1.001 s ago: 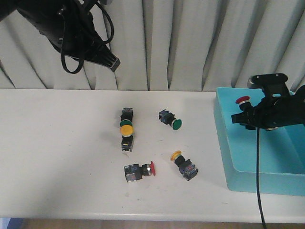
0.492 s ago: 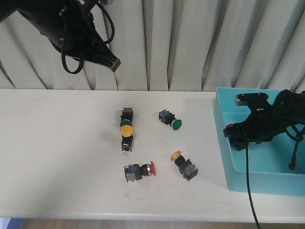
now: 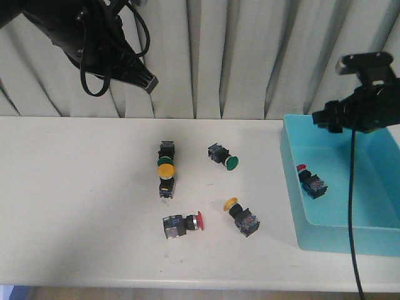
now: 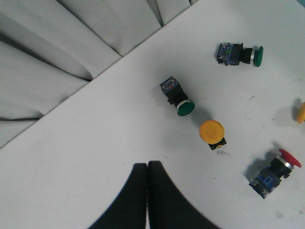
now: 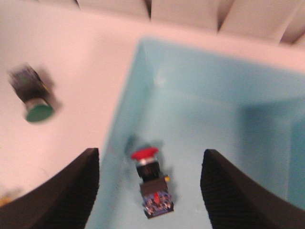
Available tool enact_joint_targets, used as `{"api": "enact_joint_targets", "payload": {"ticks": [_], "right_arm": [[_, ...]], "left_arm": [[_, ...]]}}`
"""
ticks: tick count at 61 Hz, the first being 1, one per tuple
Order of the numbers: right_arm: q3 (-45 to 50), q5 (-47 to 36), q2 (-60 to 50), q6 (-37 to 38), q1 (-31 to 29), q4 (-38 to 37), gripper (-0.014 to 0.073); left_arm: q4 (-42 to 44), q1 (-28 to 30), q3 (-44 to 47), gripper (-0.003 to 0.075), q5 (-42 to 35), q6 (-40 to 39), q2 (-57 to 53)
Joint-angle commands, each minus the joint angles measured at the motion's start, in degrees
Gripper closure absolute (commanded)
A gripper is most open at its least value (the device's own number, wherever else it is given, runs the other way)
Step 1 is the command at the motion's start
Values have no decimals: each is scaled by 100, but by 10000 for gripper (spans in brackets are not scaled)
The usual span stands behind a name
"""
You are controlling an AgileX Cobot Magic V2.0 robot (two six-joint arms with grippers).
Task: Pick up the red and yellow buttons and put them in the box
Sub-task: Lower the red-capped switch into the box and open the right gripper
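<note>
White counter point(image 3: 75, 206), backed by pleated grey curtain point(image 3: 237, 56); no brand, label or writing is legible on any item. Turquoise box point(image 3: 294, 194) at the counter's right end, its right side cut off by the frame edge; one red button point(image 3: 310, 182) lies inside near the left wall, seen blurred in the right wrist view. Right tool point(image 5: 148, 191) hangs above the box, fingers spread wide with nothing between them; left tool point(image 4: 147, 191) is raised near the curtain, fingers pressed together, empty. On the counter: upright yellow button point(image 3: 165, 172) close to a green button point(image 3: 165, 153); second green button point(image 3: 223, 157); second yellow button point(image 3: 242, 216); second red button point(image 3: 181, 224), all on their sides.
</note>
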Motion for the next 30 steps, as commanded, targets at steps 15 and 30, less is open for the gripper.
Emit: {"api": "enact_joint_targets", "payload": {"ticks": [15, 30], "right_arm": [[-137, 73, -2560, -475, -30, 786, 134], [-137, 533, -3278, -780, -30, 1258, 134]], "left_arm": [[125, -19, -125, 704, -764, 83, -261], [110, -19, -125, 483, -1219, 83, -248]]}}
